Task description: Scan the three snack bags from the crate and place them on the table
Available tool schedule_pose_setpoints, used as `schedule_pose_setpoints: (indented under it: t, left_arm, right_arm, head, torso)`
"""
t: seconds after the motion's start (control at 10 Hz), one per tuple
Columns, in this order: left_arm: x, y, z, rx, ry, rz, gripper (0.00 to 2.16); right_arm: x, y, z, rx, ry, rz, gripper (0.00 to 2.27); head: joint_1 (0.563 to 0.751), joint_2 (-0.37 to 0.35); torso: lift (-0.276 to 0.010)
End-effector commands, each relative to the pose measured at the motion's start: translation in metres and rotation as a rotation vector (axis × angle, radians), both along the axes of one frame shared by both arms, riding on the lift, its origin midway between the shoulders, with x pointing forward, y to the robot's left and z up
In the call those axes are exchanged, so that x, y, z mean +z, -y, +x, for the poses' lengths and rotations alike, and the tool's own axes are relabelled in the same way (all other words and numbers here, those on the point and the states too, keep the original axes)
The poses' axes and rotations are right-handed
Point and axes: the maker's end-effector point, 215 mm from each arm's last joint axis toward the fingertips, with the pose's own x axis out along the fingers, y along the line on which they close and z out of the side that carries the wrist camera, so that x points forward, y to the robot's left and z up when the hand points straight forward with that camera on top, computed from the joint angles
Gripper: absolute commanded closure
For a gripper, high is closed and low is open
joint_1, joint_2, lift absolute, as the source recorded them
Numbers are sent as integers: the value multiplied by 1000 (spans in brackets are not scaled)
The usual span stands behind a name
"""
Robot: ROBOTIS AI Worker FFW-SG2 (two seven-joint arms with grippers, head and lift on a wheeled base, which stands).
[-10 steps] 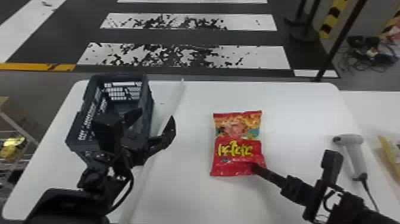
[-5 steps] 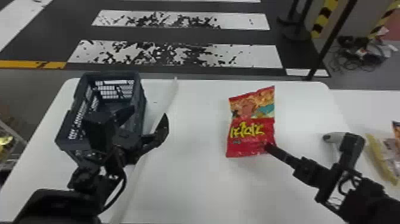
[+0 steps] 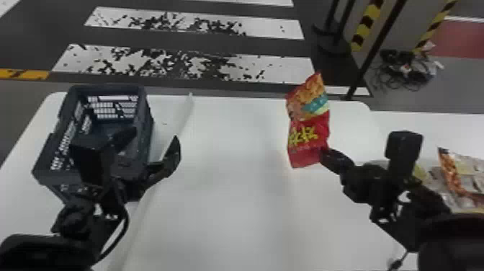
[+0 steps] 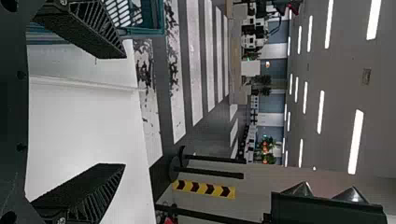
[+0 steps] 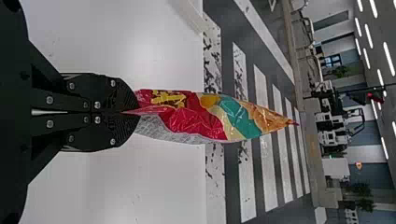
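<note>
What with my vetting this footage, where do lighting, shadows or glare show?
Head view: soft, faint shading on the white table; left wrist view: ceiling lights glare as white strips; right wrist view: small glints on the snack bag, bright ceiling lights beyond.

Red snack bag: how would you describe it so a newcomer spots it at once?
Find the white table, then the right gripper over its right side. Pinched by its red lower part is the bag, yellow lettering below, orange and teal above. Unlike the packets farther right, it is held up.
</note>
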Motion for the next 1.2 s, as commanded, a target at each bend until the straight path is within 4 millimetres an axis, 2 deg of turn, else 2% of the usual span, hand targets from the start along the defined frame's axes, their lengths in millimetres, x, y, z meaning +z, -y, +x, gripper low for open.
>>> schedule_pose_setpoints:
  t: [0.0, 0.3, 0.4, 0.7, 0.8, 0.9, 1.0, 1.1]
  left_arm:
    - [-1, 0, 0, 0, 3, 0, 39]
    - [0, -2, 1, 0, 17, -1, 39]
    - [-3, -2, 1, 0, 14, -2, 39]
    - [-7, -3, 3, 0, 9, -6, 39]
    - [-8, -2, 2, -1, 7, -6, 39]
    - [-8, -2, 2, -1, 7, -8, 39]
    - [-8, -2, 2, -2, 7, -8, 39]
    - [-8, -2, 2, -2, 7, -10, 39]
  right_arm:
    - [0, -12, 6, 39, 66, -245, 2253]
    - [-21, -25, 1, 84, 187, -801, 2253]
    - [-35, -28, -6, 104, 196, -940, 2253]
    - [-69, -15, -27, 163, 196, -1405, 2253]
    - [-78, -17, -35, 193, 191, -1470, 2250]
    - [-87, -23, -43, 232, 185, -1476, 2054]
    - [-91, -29, -49, 260, 187, -1473, 1497]
    - [-95, -36, -56, 280, 165, -1418, 593]
  head:
    - [695, -90]
    - [695, -79]
    - [695, -73]
    - [695, -63]
    - [695, -66]
    - [695, -70]
    - [695, -68]
    - [695, -61]
  torso:
    - [-62]
    - [-62]
    - [-62]
    - [-62]
    - [-62]
    - [-62]
    - [-62]
    - [-62]
